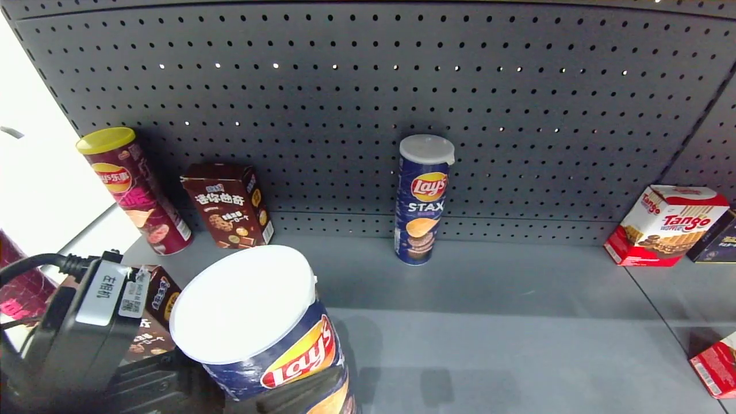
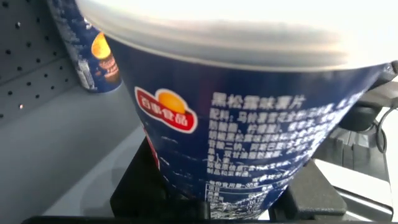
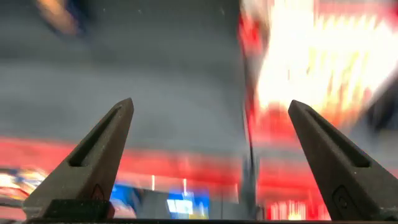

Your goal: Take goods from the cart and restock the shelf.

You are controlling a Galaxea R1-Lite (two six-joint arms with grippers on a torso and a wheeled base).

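Left gripper [image 1: 244,397] clamped on the blue chip can [image 1: 259,322], my fingers [image 2: 146,186] pressed against opposite sides of its lower body. White lid on top, can roughly upright, at the front left of the grey shelf [image 1: 489,322]. Can't tell whether its base touches the board or hangs just above. In the left wrist view the held can [image 2: 249,124] sits between my dark pads, with a second blue can [image 2: 87,50] farther back by the perforated back panel [image 2: 25,62]. From the head view that second blue can [image 1: 422,201] stands upright against the pegboard panel [image 1: 368,86], near mid-shelf, well apart from the one I hold. Back left: a maroon can with a yellow lid [image 1: 135,190], and just beside it a brown cookie box [image 1: 230,204]. Another brown box [image 1: 158,305] sits just behind my left wrist, partly hidden. Far right, at the back: a red-and-white wafer box [image 1: 667,227] with a dark box [image 1: 716,241] touching its far side. A red box [image 1: 716,365] shows at the front right edge. Right gripper [image 3: 214,168] spread wide, nothing between the fingers; what lies beyond them is a red, white and grey blur I can't make out.
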